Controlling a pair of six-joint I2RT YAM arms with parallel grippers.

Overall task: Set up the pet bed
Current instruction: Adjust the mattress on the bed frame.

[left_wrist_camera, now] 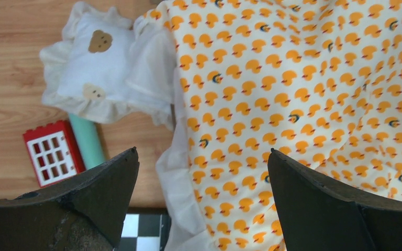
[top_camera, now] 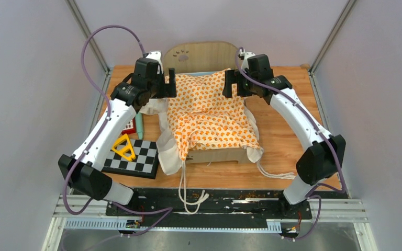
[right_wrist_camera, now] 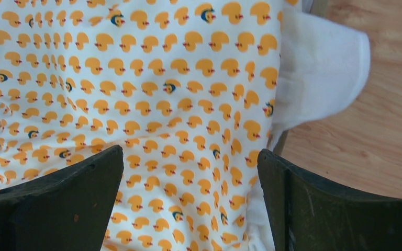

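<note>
Orange-duck cream cushion [top_camera: 209, 117] drapes the light-wood pet bed [top_camera: 201, 56], between and below the left gripper [top_camera: 169, 83] and right gripper [top_camera: 230, 83]. Both hang released, equally near; its length runs back toward their bases.

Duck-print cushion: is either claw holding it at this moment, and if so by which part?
Nothing is held. The left claw and the right claw both stand open above the cushion, with no fabric pinched in either.
</note>
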